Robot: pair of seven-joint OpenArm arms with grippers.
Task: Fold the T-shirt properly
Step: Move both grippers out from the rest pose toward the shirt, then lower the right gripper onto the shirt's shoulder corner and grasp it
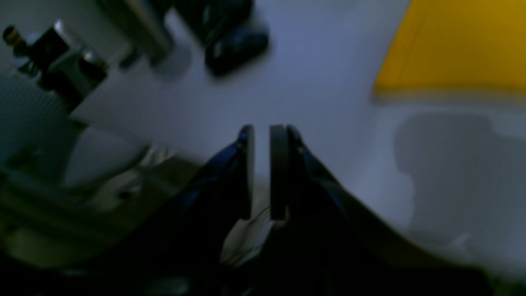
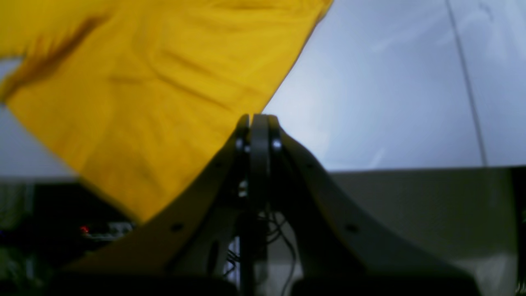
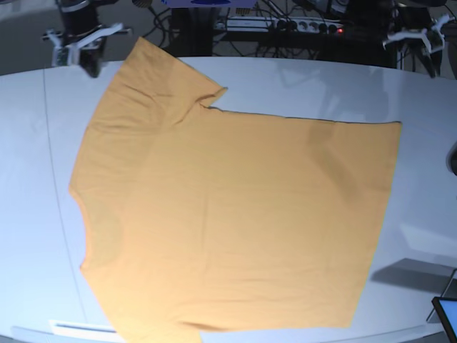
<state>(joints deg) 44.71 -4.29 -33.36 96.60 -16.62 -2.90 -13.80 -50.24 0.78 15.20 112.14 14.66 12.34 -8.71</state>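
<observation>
A pale, glossy white table (image 3: 428,179) fills our view, with cables and a power strip (image 3: 285,25) behind it. The orange-yellow T-shirt (image 3: 228,221) lies spread flat across it. Our left gripper (image 1: 261,133) hangs over bare table, its jaws a narrow slit apart, the shirt off to one side. Our right gripper (image 2: 255,119), pinched together and empty, is by the shirt's edge.

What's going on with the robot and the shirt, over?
Left end effector slightly open, empty. Right end effector shut, empty, beside the sleeve. T-shirt flat on the table, unfolded. Nothing in the way.
</observation>
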